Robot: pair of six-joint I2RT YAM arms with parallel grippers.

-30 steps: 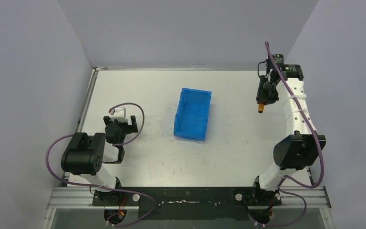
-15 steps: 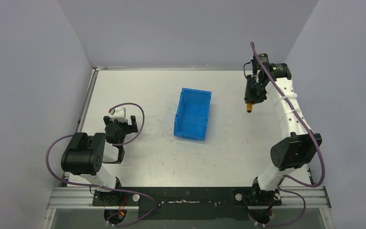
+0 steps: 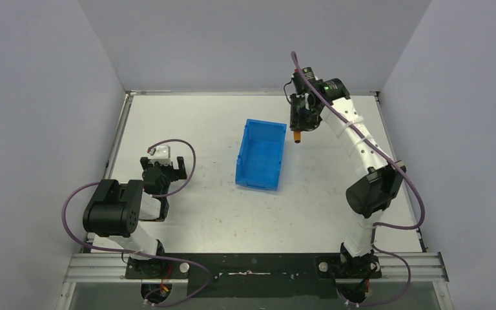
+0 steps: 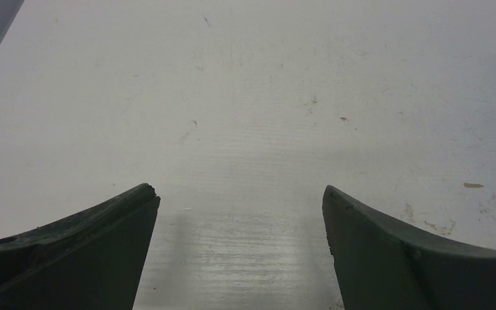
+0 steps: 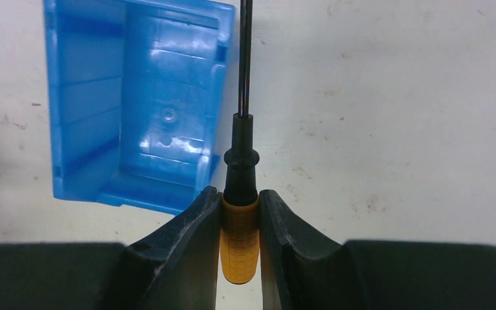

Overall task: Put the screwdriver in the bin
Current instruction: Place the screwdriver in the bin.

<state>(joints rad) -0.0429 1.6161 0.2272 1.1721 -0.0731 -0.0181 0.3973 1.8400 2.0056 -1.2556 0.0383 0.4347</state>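
The blue bin [image 3: 261,154] stands open-topped mid-table and shows empty in the right wrist view [image 5: 139,103]. My right gripper [image 3: 298,126] is shut on the screwdriver [image 5: 240,239], clamping its orange handle with the thin black shaft pointing away. It hangs in the air just off the bin's far right corner; the orange handle end [image 3: 298,137] pokes out below the fingers. My left gripper [image 3: 163,169] rests low at the table's left, open and empty, its dark fingers [image 4: 90,252] spread over bare tabletop.
The white tabletop [image 3: 200,213] is scuffed, with grey walls on three sides. A metal rail [image 3: 117,139] runs along the left edge. The arm bases and purple cables sit at the near edge.
My right arm has swung left from the far right side of the table, carrying the screwdriver to the bin's far right corner. The left arm has not moved.
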